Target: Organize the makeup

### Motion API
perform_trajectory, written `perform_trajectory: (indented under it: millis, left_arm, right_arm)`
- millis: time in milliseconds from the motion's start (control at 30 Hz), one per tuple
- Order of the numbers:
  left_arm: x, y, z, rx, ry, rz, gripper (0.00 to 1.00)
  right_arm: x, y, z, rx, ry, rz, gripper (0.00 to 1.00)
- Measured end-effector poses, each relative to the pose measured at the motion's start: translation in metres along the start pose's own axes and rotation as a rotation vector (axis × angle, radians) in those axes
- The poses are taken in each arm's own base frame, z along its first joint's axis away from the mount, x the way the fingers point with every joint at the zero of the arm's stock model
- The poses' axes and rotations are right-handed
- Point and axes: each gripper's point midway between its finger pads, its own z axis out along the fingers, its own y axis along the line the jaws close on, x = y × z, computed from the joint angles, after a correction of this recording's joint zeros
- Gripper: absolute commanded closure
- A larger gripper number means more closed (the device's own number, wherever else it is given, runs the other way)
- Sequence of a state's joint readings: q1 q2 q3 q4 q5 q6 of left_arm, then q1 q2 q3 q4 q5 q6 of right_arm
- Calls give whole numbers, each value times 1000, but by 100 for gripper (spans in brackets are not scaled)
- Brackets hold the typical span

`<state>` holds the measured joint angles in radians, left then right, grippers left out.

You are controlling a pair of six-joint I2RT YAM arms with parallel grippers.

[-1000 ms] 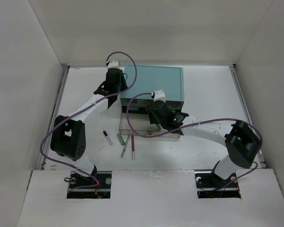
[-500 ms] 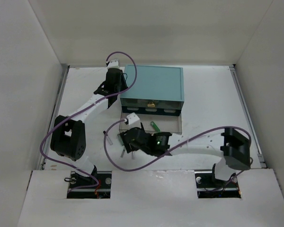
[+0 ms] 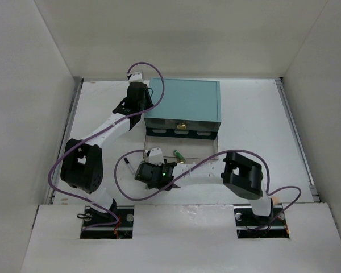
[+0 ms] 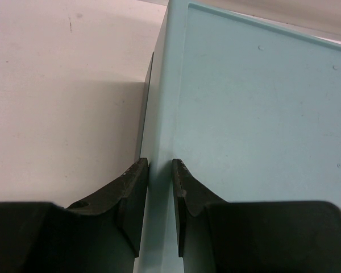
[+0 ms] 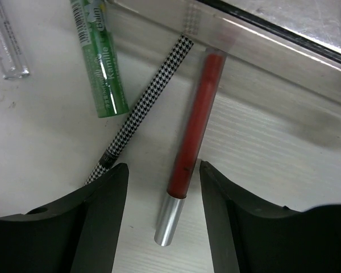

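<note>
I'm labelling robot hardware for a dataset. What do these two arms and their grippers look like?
Both the left arm and right arm have white links with bulky black joint housings; a purple cable loops along each. The left gripper and right gripper have dark, curved, matte fingers.

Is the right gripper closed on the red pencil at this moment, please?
No, the right wrist view shows the right gripper open, its fingers spread apart with the red pencil lying loose between them.
</note>
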<state>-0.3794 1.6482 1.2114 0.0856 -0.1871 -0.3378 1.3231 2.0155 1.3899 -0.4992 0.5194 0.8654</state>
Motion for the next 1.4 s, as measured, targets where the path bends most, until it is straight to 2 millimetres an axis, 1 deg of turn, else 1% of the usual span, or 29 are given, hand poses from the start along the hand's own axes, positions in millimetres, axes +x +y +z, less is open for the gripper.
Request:
perform_trajectory:
  millis: [167, 267, 300, 467, 567, 600, 667, 767, 900, 1000, 1100, 1200, 1300, 1400]
  left_arm:
    - [0, 0, 0, 0, 0, 0, 92]
    - [0, 0, 0, 0, 0, 0, 92]
    - [0, 0, 0, 0, 0, 0, 92]
    - [0, 0, 0, 0, 0, 0, 92]
    - [0, 0, 0, 0, 0, 0, 92]
    - [0, 0, 0, 0, 0, 0, 92]
    - [0, 0, 0, 0, 0, 0, 92]
    - [0, 0, 0, 0, 0, 0, 92]
    - [0, 0, 0, 0, 0, 0, 92]
    - [0, 0, 0, 0, 0, 0, 92]
    - [0, 0, 0, 0, 0, 0, 92]
    - [0, 0, 0, 0, 0, 0, 92]
    - [0, 0, 0, 0, 0, 0, 92]
    - [0, 0, 0, 0, 0, 0, 92]
  right_arm:
    - [0, -4, 2, 41, 0, 35, 51]
    - [0, -7, 2, 56, -4, 45, 53]
    - [0, -7, 2, 58, -5, 47, 55]
    - [1, -10, 3, 69, -10, 47, 77]
    - [1, -10, 3, 68, -12, 48, 85]
    - [1, -10, 3, 66, -12, 48, 90]
    - [0, -10, 2, 63, -14, 46, 96]
    - [0, -11, 1, 60, -15, 43, 100]
    - [4, -14, -4, 55, -10, 23, 100]
    - [6, -17, -17, 34, -11, 7, 100]
    - [-6, -18, -38, -11, -38, 18, 100]
    - [-25, -17, -64, -80, -89, 42, 100]
    - [-49, -21, -91, -153, -153, 74, 100]
    - [-75, -32, -108, -201, -214, 106, 100]
